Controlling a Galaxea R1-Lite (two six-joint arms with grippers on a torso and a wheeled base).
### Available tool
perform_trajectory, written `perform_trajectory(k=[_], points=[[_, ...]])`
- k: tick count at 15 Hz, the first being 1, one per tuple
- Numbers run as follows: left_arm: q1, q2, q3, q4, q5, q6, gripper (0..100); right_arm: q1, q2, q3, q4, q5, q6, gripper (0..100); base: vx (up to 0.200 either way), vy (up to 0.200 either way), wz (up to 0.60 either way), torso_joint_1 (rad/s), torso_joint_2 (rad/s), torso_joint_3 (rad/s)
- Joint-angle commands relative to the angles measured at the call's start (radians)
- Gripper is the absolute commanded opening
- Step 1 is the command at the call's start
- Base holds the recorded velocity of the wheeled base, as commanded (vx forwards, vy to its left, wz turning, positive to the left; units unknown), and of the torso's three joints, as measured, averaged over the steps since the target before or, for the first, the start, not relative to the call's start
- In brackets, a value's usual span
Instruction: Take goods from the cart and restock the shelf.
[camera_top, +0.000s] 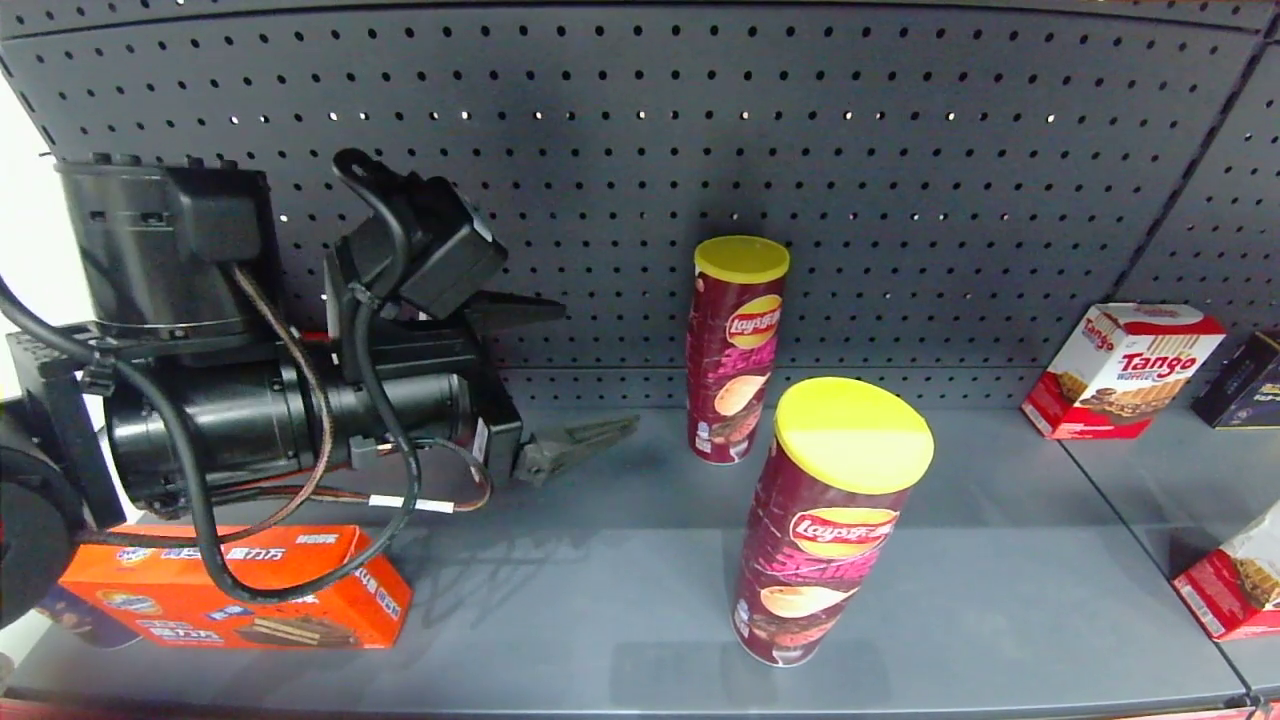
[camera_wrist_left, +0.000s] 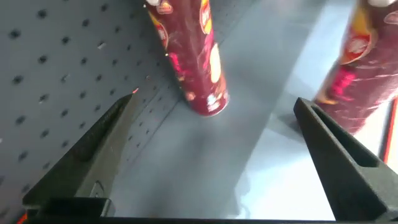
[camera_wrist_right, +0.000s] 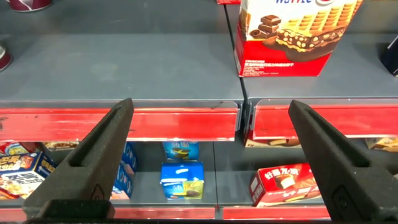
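Maroon cylindrical yellow-lidded rear chip can (camera_top: 735, 350) stands upright on grey metal shelf (camera_top: 600, 560) — matching front chip can (camera_top: 825, 520) nearer the edge. My left gripper (camera_top: 598, 368) gapes empty beside the rear one; my right gripper (camera_wrist_right: 211, 104) — fingers spread — faces the red edge strip (camera_wrist_right: 174, 124).

Bare floor of grey metal shelf (camera_top: 620, 560) lies open between flat orange cardboard box (camera_top: 250, 590), front left, and near maroon tube can with yellow lid (camera_top: 830, 520). Rear maroon tube can (camera_top: 738, 350) stands near perforated grey back panel (camera_top: 900, 150), ahead of spread left claw (camera_top: 600, 366). A bare lane runs between the cans.
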Motion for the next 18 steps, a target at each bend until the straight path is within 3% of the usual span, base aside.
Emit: perform_trajectory(k=[1, 5, 10, 13, 15, 18], points=[[-0.028, -0.019, 0.013, -0.017, 0.063, 0.002, 100, 0.0, 0.002, 0.0, 0.001, -0.001, 0.0, 100, 0.0, 0.0, 0.0, 0.0, 0.0, 0.0], [-0.039, -0.067, 0.03, -0.057, 0.113, 0.0, 100, 0.0, 0.002, 0.0, -0.001, -0.001, 0.0, 100, 0.0, 0.0, 0.0, 0.0, 0.0, 0.0], [-0.055, -0.176, 0.145, -0.06, 0.152, -0.009, 100, 0.0, 0.002, 0.0, -0.001, -0.001, 0.0, 100, 0.0, 0.0, 0.0, 0.0, 0.0, 0.0], [-0.115, -0.268, 0.193, -0.059, 0.204, -0.015, 100, 0.0, 0.002, 0.0, 0.001, -0.001, 0.0, 100, 0.0, 0.0, 0.0, 0.0, 0.0, 0.0], [-0.16, -0.338, 0.229, -0.059, 0.215, -0.058, 100, 0.0, 0.002, 0.0, 0.001, 0.001, 0.0, 100, 0.0, 0.0, 0.0, 0.0, 0.0, 0.0], [-0.27, -0.469, 0.326, -0.053, 0.247, -0.083, 100, 0.0, 0.002, 0.0, -0.001, 0.001, 0.0, 100, 0.0, 0.0, 0.0, 0.0, 0.0, 0.0]])
